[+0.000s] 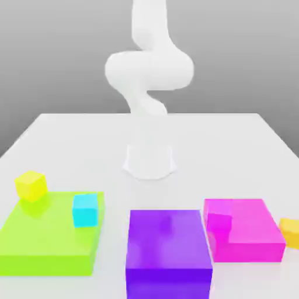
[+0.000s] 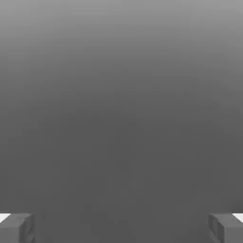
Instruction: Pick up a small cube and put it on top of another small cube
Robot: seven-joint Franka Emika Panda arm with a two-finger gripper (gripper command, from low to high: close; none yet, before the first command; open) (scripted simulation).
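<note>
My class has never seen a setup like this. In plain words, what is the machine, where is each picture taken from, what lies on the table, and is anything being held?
The machine is one robot arm in a simulated scene. The exterior view comes from a camera off the arm; the hand view comes from one on its hand, and there the gripper has its jaws wide apart with nothing between them.

On the pale table are three big flat blocks: lime green, purple and magenta. There are also small cubes: lemon-yellow, cyan, magenta-purple and, at the exterior view's right edge, orange-yellow. Nothing is held.
</note>
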